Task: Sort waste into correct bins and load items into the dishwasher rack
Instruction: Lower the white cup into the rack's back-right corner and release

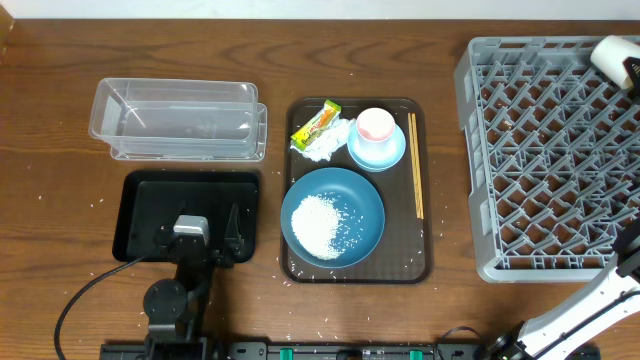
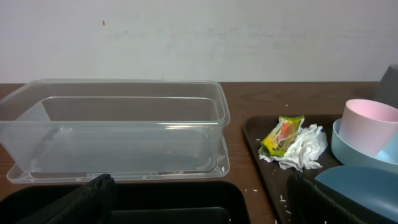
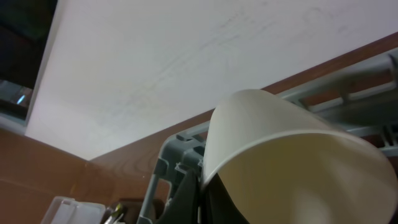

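One small white cup [image 1: 613, 52] hangs at the overhead view's upper right, above a corner of the large grey lattice dishwasher rack [image 1: 540, 160]; lower it squarely into a cell so it cannot tip. At lower left the left pincer [image 1: 204, 236] hovers spread and empty over the shallow black tray [image 1: 140, 212]. Left wrist view: clear plastic tub [image 2: 118, 124] ahead, yellow-green snack wrapper [image 2: 281, 134] and crumpled white tissue [image 2: 303, 149] at right. Right wrist view: the right pincer [image 3: 200, 198] looks clamped on the cup, rack rim beneath, nothing in the way.
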### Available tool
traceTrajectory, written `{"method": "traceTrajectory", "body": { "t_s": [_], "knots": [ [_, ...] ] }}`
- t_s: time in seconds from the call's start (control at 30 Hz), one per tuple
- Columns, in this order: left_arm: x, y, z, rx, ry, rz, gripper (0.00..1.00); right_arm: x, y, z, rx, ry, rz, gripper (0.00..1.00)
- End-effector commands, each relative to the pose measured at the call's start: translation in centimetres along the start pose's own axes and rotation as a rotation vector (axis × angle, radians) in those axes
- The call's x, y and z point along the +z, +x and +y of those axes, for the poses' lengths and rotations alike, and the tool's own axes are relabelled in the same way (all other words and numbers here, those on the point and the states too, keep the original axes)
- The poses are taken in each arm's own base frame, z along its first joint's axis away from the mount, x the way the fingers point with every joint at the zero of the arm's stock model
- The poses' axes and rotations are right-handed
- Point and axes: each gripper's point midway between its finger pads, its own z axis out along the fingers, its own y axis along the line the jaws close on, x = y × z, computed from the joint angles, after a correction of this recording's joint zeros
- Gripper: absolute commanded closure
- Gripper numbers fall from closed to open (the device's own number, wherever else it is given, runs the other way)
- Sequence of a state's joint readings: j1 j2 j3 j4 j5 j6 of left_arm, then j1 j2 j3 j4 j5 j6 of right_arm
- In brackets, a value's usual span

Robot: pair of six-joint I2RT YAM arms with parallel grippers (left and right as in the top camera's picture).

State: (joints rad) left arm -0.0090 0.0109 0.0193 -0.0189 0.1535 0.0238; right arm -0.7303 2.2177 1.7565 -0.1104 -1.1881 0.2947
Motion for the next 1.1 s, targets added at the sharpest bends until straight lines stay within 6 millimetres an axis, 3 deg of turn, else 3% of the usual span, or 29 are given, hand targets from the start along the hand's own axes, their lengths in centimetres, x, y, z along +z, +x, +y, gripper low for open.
{"method": "traceTrajectory", "body": {
  "t_s": [0.0,0.23,0.5,0.8,1.07],
  "knots": [
    [0.1,1.4,-0.2,0.002,0.015,0.042,0.09,0.7,1.2,-1.7,0.001,0.004,0.014,0.99],
    [0.1,1.4,-0.2,0.002,0.015,0.042,0.09,1.0,3.3,-5.3,0.08,0.02,0.028,0.99],
    [0.1,1.4,-0.2,0.002,0.015,0.042,0.09,-1.4,2.7,-6.8,0.164,0.051,-0.007,0.96],
    [0.1,1.4,-0.2,0.002,0.015,0.042,0.09,-4.6,2.1,-6.5,0.187,-0.027,-0.028,0.95],
    [0.1,1.4,-0.2,0.002,0.015,0.042,0.09,-6.8,1.3,-5.6,0.236,-0.008,-0.044,0.82]
  ]
}}
